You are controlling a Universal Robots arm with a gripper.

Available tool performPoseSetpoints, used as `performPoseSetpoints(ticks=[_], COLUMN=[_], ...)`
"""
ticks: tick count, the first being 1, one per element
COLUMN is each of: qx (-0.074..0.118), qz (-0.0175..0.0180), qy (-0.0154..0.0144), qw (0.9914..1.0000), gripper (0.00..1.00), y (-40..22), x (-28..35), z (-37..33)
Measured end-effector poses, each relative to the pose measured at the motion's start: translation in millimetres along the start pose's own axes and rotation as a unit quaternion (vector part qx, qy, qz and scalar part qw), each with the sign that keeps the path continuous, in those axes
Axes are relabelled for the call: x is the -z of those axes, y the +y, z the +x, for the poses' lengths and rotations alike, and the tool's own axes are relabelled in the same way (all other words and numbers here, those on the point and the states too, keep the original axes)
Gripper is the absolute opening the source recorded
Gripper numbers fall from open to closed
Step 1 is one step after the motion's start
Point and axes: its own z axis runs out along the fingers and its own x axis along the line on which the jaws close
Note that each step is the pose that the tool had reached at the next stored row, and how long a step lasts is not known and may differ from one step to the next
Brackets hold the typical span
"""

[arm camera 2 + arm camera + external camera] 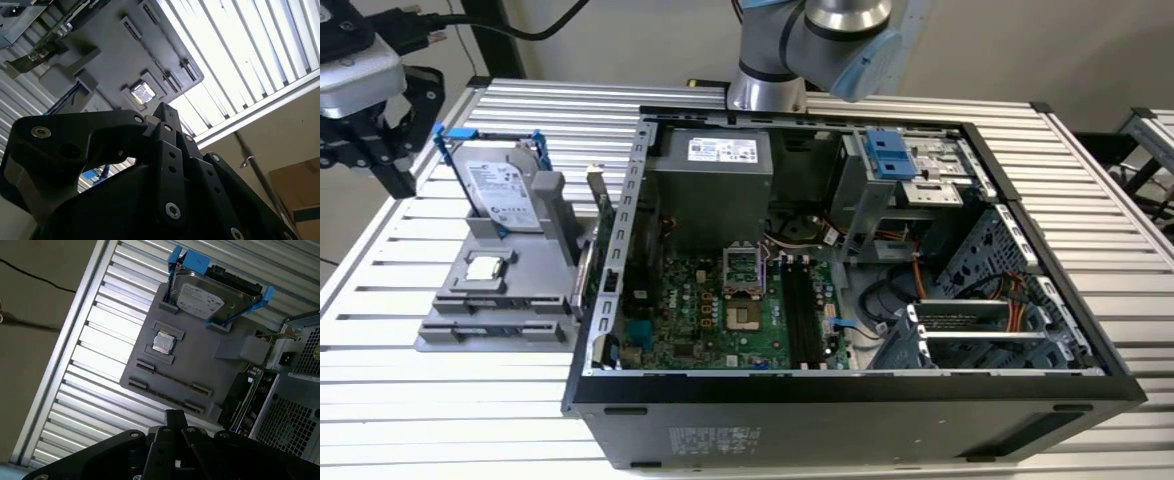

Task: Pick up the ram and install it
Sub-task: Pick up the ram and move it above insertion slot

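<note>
Holds nothing in gripper (175, 416), fingers pressed together. Hangs at exterior view's far left, beside hard drive (500, 187). Sees ram (244, 399) on edge in gray holder's two long slots.

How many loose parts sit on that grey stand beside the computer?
5: the hard drive standing upright, the square processor chip lying flat beside it, two ram sticks in the long slots, an expansion card on edge beside the case. Others may be hidden.

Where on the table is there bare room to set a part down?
Bare table slats lie on the near side of the grey holder and at the exterior view's left of it. A narrower strip lies at the exterior view's right of the computer case. Crowded: the gap between holder and case, where the expansion card stands.
</note>
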Motion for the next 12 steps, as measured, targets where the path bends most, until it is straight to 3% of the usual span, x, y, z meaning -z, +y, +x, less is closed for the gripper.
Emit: performPoseSetpoints(ticks=[3,6,9,12], qx=[0.027,0.055,0.082,0.109], qz=[-0.0005,-0.0011,-0.0016,-0.0021], qy=[0.0013,0.0027,0.0040,0.0053], qw=[0.99964,0.99847,0.99661,0.99398], gripper=[0.00,0.00,0.00,0.00], y=[0.0,0.0,0.0,0.0], x=[0.0,0.0,0.0,0.0], z=[0.0,0.0,0.0,0.0])
